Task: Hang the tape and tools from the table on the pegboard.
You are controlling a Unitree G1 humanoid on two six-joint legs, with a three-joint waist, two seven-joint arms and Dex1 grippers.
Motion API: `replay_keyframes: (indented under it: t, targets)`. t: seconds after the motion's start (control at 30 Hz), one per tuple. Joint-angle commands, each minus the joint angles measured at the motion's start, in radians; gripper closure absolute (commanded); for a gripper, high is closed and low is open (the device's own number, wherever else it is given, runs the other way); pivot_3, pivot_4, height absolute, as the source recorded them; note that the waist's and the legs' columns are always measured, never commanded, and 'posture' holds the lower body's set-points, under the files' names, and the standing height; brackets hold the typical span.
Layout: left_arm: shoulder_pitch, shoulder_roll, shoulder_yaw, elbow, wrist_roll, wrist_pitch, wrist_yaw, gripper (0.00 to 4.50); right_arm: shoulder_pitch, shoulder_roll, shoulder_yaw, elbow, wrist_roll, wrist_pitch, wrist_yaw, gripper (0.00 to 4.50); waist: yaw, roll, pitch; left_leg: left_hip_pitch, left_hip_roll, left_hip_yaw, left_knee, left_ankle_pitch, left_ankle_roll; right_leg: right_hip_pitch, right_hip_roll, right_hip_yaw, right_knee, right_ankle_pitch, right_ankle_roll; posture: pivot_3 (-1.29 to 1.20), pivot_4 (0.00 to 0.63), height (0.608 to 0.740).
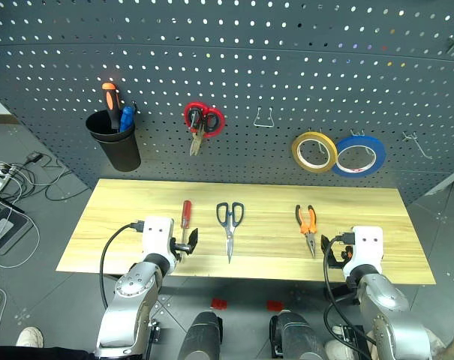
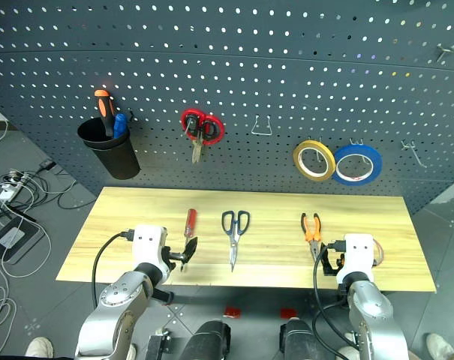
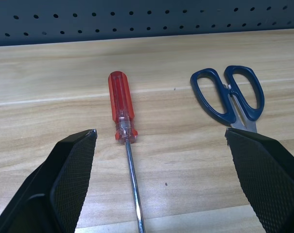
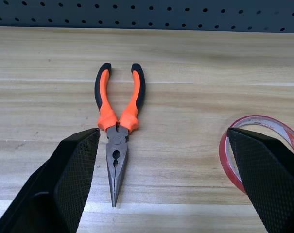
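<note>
On the light wooden table [image 1: 136, 202] three tools lie in a row with their handles toward the pegboard [image 1: 249, 60]. They are a red-handled screwdriver [image 1: 185, 215], dark-blue-handled scissors [image 1: 230, 220] and orange-and-black pliers [image 1: 308, 223]. My left gripper [image 3: 161, 133] is open just above the table's front edge, with the screwdriver's shaft [image 3: 133, 184] running between its fingers, untouched. My right gripper [image 4: 164, 130] is also open, above the table to the right of the pliers' nose [image 4: 116, 165]. The red tape [image 4: 224, 155] lies flat beside the pliers, partly hidden behind one finger.
On the pegboard hang a black cup [image 1: 115, 146] with an orange and a blue screwdriver, red-handled scissors [image 1: 202, 120], a yellow roll [image 1: 314, 151] and a blue roll [image 1: 359, 155]. Bare hooks [image 1: 264, 118] sit between and to the right. Cables [image 1: 9, 187] lie on the floor at left.
</note>
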Motion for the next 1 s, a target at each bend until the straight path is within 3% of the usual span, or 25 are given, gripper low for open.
replay_keyframes:
  t: [0.03, 1.0]
  targets:
    - [0.011, 0.014, -0.001, -0.035, 0.0, -0.022, -0.003, 0.03, 0.007, -0.006, -0.014, -0.033, 0.005, -0.019, 0.003, 0.0, 0.0, 0.0, 0.0, 0.0, 0.0, 0.0, 0.0, 0.0, 0.0, 0.0, 0.0, 0.0, 0.0, 0.0, 0.0, 0.08, 0.196, 0.74]
    - [0.025, 0.001, -0.001, -0.058, -0.013, -0.018, 0.007, 0.03, 0.012, -0.006, -0.015, -0.044, 0.008, -0.007, 0.003, 0.0, 0.0, 0.0, 0.0, 0.0, 0.0, 0.0, 0.0, 0.0, 0.0, 0.0, 0.0, 0.0, 0.0, 0.0, 0.0, 0.08, 0.217, 0.74]
